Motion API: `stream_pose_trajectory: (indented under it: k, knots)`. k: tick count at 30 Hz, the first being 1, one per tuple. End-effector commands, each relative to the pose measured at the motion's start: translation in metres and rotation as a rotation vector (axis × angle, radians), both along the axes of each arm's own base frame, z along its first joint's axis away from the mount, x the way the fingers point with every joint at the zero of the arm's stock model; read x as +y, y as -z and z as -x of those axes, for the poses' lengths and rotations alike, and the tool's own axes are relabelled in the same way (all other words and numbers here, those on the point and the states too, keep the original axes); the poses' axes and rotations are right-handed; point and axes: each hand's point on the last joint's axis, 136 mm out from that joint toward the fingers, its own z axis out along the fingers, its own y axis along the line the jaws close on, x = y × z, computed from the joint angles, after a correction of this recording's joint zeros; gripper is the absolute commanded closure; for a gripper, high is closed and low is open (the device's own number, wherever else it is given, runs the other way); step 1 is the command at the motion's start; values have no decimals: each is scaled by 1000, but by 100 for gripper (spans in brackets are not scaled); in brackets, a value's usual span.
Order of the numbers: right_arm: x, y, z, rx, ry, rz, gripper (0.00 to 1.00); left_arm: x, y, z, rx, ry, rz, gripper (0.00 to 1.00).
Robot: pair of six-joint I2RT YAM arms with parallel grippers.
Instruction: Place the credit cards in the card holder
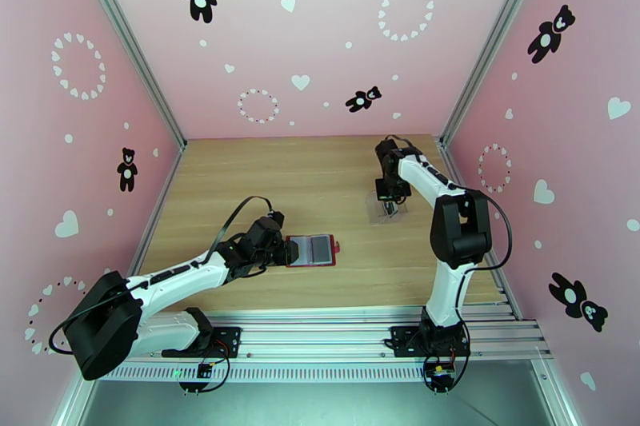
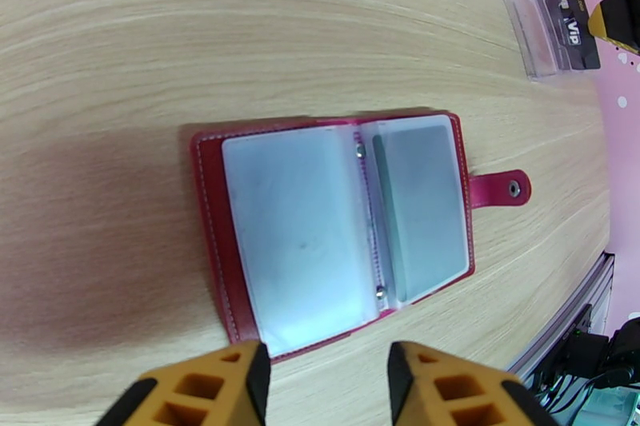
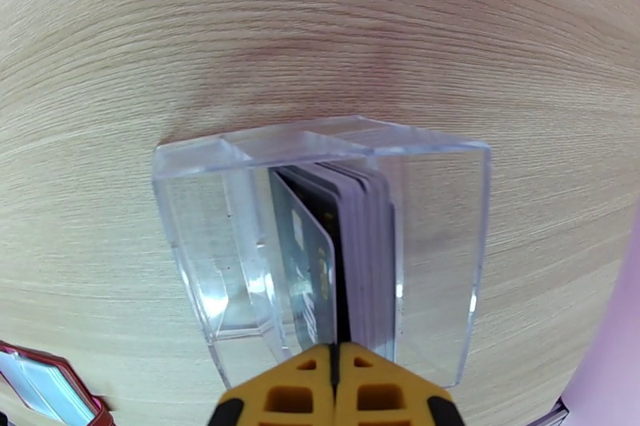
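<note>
The red card holder [image 1: 312, 250] lies open and flat on the wooden table, its pale grey sleeves [image 2: 336, 228] facing up and the snap tab pointing right. My left gripper [image 2: 328, 376] stands open just at its near edge, nothing between the fingers. Several dark credit cards [image 3: 364, 260] stand on edge inside a clear plastic box [image 3: 448, 244]. The front card [image 3: 308, 268] leans away from the stack. My right gripper [image 3: 334, 372] reaches down into the box from above and is shut on that card's top edge.
The clear box [image 1: 384, 210] sits right of centre, about a hand's width from the holder, whose corner [image 3: 48, 388] shows in the right wrist view. Pink walls close in three sides. A metal rail [image 1: 336, 324] runs along the near edge.
</note>
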Motion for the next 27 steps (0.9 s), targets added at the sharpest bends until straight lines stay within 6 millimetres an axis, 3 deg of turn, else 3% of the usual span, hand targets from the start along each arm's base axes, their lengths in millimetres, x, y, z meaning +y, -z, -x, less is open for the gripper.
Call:
stream_pose_trajectory:
  k: [1,9,16,20,22,27]
  knots:
    - [2,-17,5,-34,-10,-23,100,7,6,-1,1,-10,-31,55]
    - [9,-35,9,-74,-19,-72,100,7,4,0,-3,-11,-24,55]
    - [24,-74,23,-183,-14,-194,100,8,-7,-1,-32,-21,-4,55]
    - [51,-98,40,-247,-39,-362,100,10,-11,0,-39,-27,9,55]
    - [74,-104,50,-263,-61,-495,100,12,-10,-1,-35,-39,15,55]
    - [129,-105,81,-257,-93,-761,100,16,-6,-3,6,-71,71,55]
